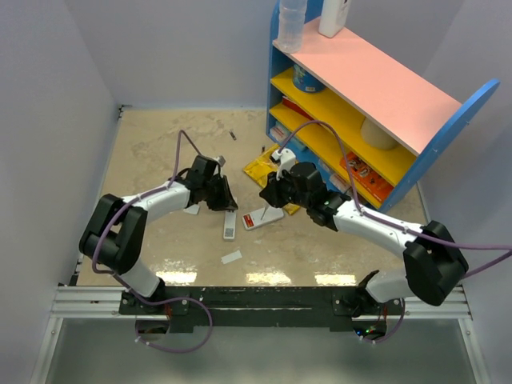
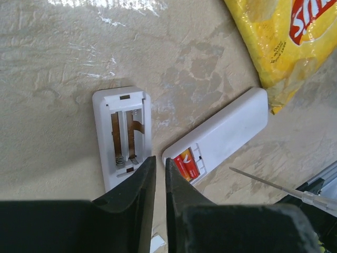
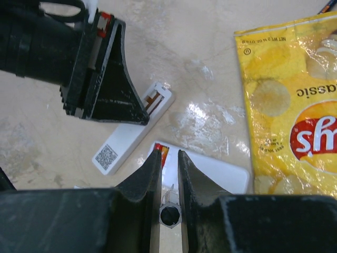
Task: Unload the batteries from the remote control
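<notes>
The white remote control point(image 2: 226, 132) lies back up, its end compartment open on the red-orange batteries point(image 2: 185, 164). It also shows in the right wrist view as the remote control point(image 3: 216, 171) with the batteries point(image 3: 164, 151), and from above as the remote control point(image 1: 266, 216). My right gripper point(image 3: 168, 153) hovers over the battery end, shut on a thin clear-grey stick point(image 3: 170, 215) whose tip point(image 2: 268, 184) points at the remote. My left gripper point(image 2: 160, 159) has its jaws almost together with nothing between them, its tips at the edge of a narrower white bar point(image 2: 122, 137) whose compartment is empty.
A yellow chips bag point(image 1: 264, 170) lies just behind the remote. A blue shelf unit point(image 1: 360, 96) with pink and yellow boards stands at the back right. A small white scrap point(image 1: 231, 258) lies nearer the arm bases. Grey walls close in the left and back.
</notes>
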Controlling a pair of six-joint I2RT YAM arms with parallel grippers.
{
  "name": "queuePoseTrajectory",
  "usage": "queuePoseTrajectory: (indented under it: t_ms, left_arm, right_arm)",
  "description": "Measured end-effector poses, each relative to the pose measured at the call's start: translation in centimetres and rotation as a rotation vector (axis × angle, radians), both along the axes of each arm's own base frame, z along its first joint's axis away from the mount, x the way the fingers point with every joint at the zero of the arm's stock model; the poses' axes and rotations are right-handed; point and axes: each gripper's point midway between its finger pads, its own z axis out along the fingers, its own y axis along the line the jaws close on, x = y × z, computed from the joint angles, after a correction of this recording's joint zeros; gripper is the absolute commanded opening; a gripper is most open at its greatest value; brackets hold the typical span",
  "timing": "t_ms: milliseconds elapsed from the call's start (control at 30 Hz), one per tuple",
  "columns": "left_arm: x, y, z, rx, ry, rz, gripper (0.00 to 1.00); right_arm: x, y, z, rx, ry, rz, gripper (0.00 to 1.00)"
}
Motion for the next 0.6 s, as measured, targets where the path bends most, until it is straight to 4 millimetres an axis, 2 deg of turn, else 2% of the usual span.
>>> queuePoseTrajectory:
  t_ms: [200, 600]
  left_arm:
    - [-0.6, -0.2, -1.5, 0.029, 0.035, -0.010, 0.13]
    - [-1.0, -1.5, -1.6, 0.030, 0.034, -0.041, 0.13]
  right_arm:
    - [1.3, 1.4, -0.5, 0.093, 0.004, 0.039, 0.00]
    - [1.4, 2.1, 0.3, 0.156, -0.024, 0.055, 0.00]
